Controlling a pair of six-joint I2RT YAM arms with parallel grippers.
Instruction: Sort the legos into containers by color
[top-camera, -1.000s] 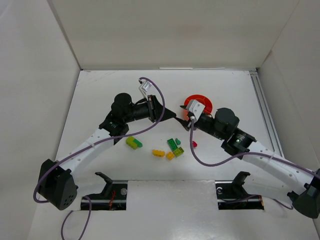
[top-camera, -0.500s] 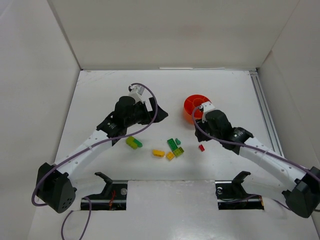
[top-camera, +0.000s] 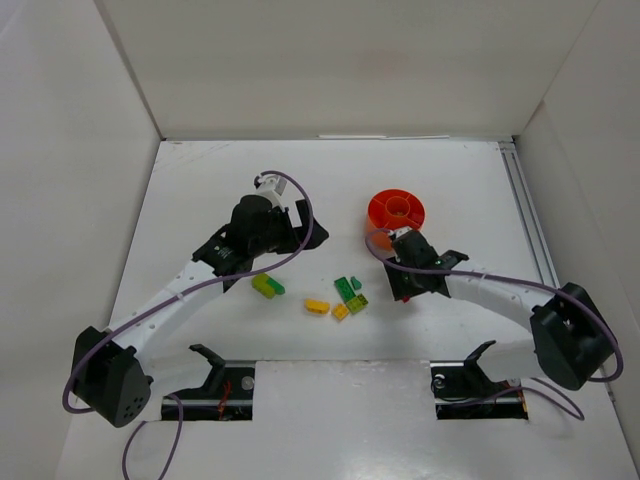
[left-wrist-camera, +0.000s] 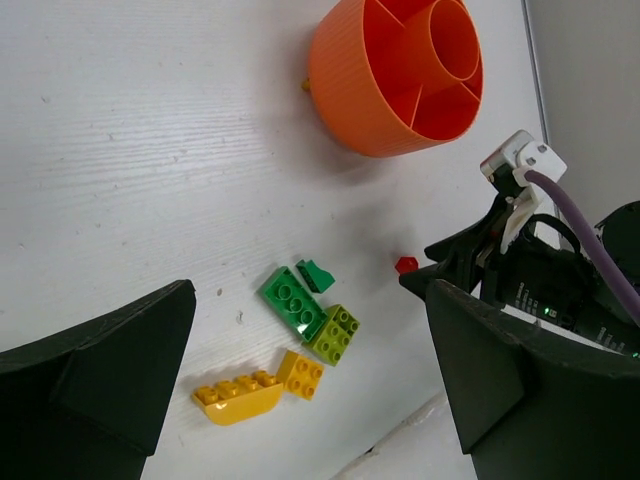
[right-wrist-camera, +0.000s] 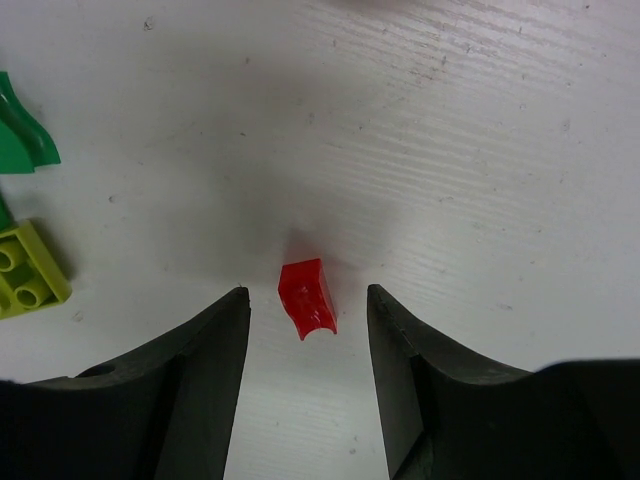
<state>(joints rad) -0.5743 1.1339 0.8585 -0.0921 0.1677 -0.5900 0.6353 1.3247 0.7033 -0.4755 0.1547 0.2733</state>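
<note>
A small red lego (right-wrist-camera: 307, 297) lies on the white table between the fingertips of my right gripper (right-wrist-camera: 306, 292). The jaws are open and stand either side of it without touching. The orange dish (top-camera: 395, 212) stands behind that gripper (top-camera: 405, 288); its compartments (left-wrist-camera: 395, 75) look empty from the left wrist. My left gripper (top-camera: 305, 232) hangs wide open and empty above the table, left of the dish. Below it lie a green lego (left-wrist-camera: 290, 303), a small dark green one (left-wrist-camera: 318, 275), a lime one (left-wrist-camera: 335, 333) and two yellow ones (left-wrist-camera: 238, 398).
A lime and green pair of bricks (top-camera: 266, 286) lies apart at the left under the left arm. The loose cluster (top-camera: 345, 298) sits just left of the right gripper. White walls enclose the table; a rail (top-camera: 530, 230) runs along the right edge.
The left gripper has opened and drawn back left from the dish. The right gripper has swung down from beside the dish and now straddles the red lego.
</note>
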